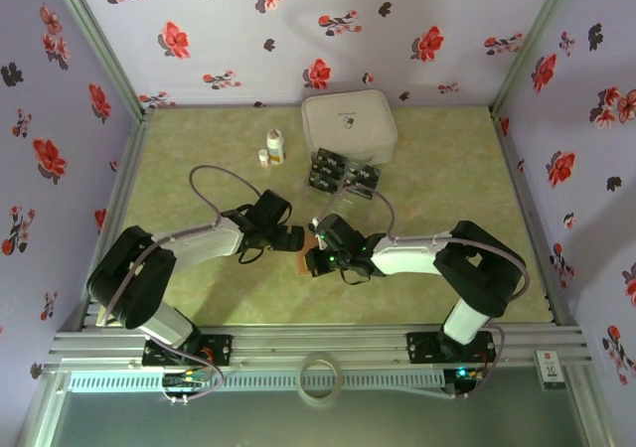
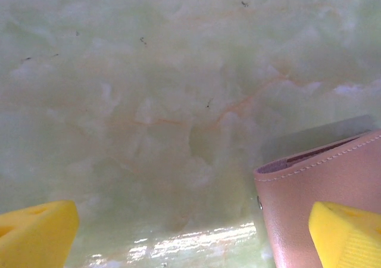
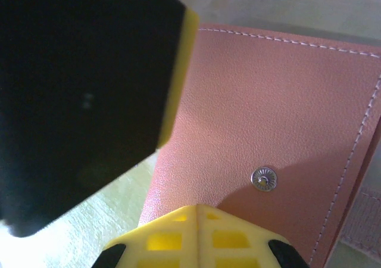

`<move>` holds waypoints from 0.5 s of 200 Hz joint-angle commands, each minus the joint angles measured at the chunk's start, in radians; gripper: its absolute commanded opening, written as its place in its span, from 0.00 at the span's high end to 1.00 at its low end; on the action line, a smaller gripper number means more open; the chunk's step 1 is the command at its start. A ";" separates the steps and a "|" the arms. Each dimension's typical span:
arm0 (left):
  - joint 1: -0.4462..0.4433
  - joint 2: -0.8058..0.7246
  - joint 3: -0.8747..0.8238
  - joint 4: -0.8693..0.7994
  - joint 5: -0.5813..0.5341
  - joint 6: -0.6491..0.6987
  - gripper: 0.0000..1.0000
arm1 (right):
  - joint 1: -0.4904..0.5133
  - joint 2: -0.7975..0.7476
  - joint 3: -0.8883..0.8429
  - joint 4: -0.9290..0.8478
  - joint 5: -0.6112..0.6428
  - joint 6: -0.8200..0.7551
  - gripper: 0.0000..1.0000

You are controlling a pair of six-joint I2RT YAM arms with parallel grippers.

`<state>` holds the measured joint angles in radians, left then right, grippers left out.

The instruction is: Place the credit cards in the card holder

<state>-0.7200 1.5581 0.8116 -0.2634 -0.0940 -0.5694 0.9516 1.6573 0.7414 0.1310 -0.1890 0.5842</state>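
The card holder (image 3: 268, 107) is a reddish-brown leather wallet with white stitching and a metal snap, lying on the table between the two grippers (image 1: 301, 259). My right gripper (image 3: 199, 235) is shut, its yellow fingertips pressed together over the wallet's outer face with nothing between them. My left gripper (image 2: 190, 244) stands wide open just left of the wallet (image 2: 324, 190), whose edge lies by the right finger. The credit cards (image 1: 343, 174) are dark, set in rows in a clear rack farther back, away from both grippers.
A large white rounded case (image 1: 350, 124) stands at the back centre, just behind the cards. Two small white bottles (image 1: 273, 148) stand to its left. Flowered walls close in the table on three sides. A tape ring (image 1: 320, 377) lies on the front rail.
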 commanded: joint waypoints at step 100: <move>-0.027 0.056 -0.028 0.003 -0.117 -0.036 0.00 | -0.117 -0.260 0.001 -0.221 0.064 0.021 0.84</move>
<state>-0.7315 1.5913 0.8005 -0.2356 -0.1448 -0.5896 0.8722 1.4799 0.7212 0.0479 -0.1940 0.5880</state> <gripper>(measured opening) 0.996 0.078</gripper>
